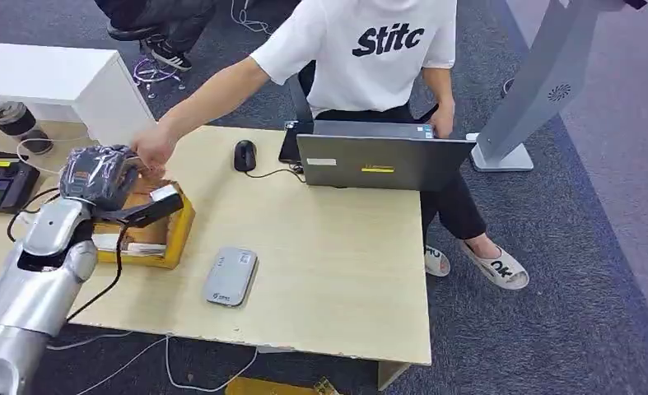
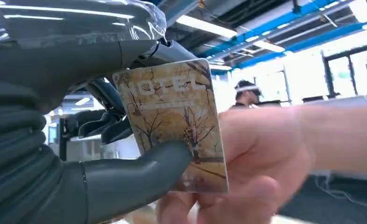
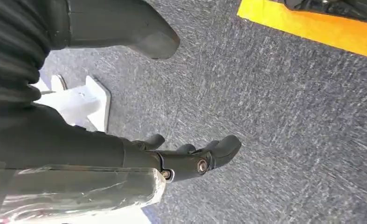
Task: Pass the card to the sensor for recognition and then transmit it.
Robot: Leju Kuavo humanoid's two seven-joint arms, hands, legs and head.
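Gold-printed hotel card (image 2: 174, 126) pinched between my left hand's (image 2: 79, 140) thumb and fingers (image 2: 102, 126); a person's hand (image 2: 256, 158) grips its far edge. Handover looks underway, release left. Grey card reader (image 1: 230, 276) lies well apart. Right hand (image 3: 190, 158) hangs loose, holding nothing.

**Camera setup**

Head view: high, facing forward and down over the tabletop (image 1: 328, 247), mid range. Left wrist view: very close behind the left robot hand (image 2: 125, 140), aimed up at ceiling lights; shares the person's hand (image 1: 154, 148) with head view. Right wrist view: close behind the right robot hand (image 3: 172, 154), facing carpet (image 3: 288, 116).
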